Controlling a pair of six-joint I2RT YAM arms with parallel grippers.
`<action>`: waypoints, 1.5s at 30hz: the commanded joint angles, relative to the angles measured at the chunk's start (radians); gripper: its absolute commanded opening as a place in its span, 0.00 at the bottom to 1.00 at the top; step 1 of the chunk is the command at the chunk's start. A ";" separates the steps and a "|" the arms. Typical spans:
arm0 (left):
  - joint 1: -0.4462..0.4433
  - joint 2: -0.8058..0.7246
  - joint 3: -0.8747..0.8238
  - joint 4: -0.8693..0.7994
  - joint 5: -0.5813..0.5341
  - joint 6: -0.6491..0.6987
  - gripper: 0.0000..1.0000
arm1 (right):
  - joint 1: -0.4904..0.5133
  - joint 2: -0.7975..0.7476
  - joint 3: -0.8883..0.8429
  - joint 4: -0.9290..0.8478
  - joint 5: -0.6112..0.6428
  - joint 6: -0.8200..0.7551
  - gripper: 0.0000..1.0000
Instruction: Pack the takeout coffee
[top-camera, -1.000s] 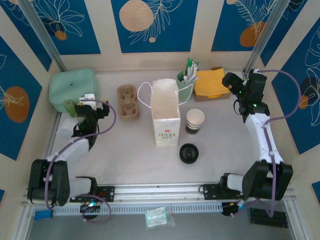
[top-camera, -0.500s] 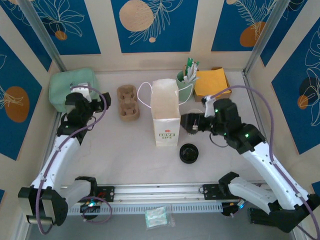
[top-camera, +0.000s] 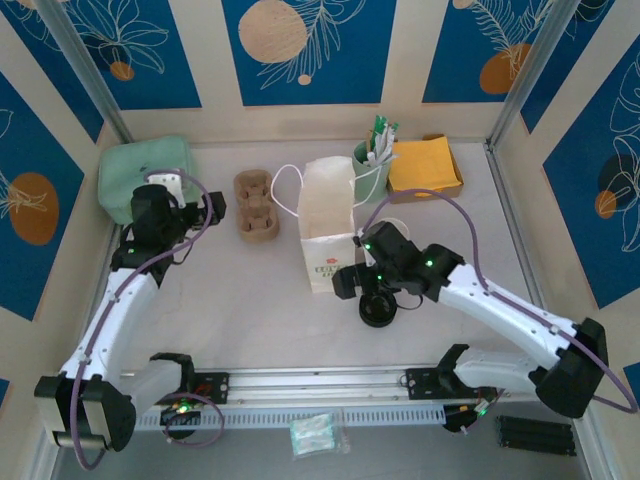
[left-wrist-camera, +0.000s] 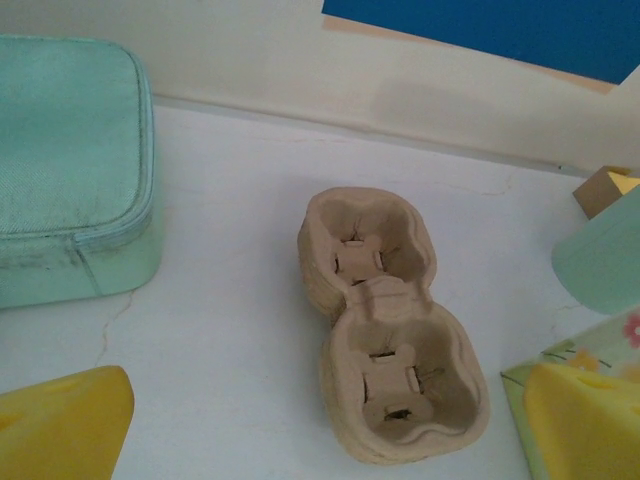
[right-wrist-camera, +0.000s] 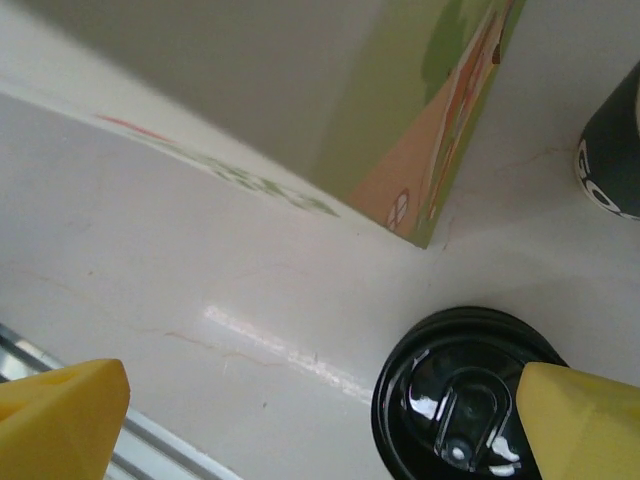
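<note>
The takeout coffee stands just right of the white paper bag. Your right claw (top-camera: 352, 284) (right-wrist-camera: 320, 425) hangs low at the 5 o'clock corner of the white paper bag (top-camera: 328, 215) (right-wrist-camera: 300, 100), spread fully wide and holding nothing. The black lid (top-camera: 378, 312) (right-wrist-camera: 455, 395) lies on the bench (top-camera: 250, 300), partly behind the finger on the right of the wrist view. The coffee's dark-based cup (right-wrist-camera: 612, 140) stands beyond it at 2 o'clock in that view.

Your left claw (top-camera: 212, 206) (left-wrist-camera: 322, 428) is likewise wide apart and empty, pointed at the pulp cup carrier (top-camera: 255, 207) (left-wrist-camera: 390, 320), which sits at 9 o'clock of the bag. A mint case (top-camera: 145, 170) (left-wrist-camera: 60, 160) rests at 10 o'clock on the bench. A mint bucket (top-camera: 370, 168) and yellow napkins (top-camera: 425, 165) stand at 1 o'clock.
</note>
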 joint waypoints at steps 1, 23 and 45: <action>-0.009 0.004 0.036 -0.007 0.026 -0.015 1.00 | -0.018 0.066 0.042 0.063 0.020 -0.010 0.99; -0.009 0.018 0.036 0.004 0.032 -0.025 1.00 | -0.209 0.443 0.299 0.227 -0.094 -0.084 0.92; -0.009 -0.037 0.061 -0.091 0.100 -0.022 0.99 | -0.159 0.292 0.355 0.089 -0.162 -0.104 0.92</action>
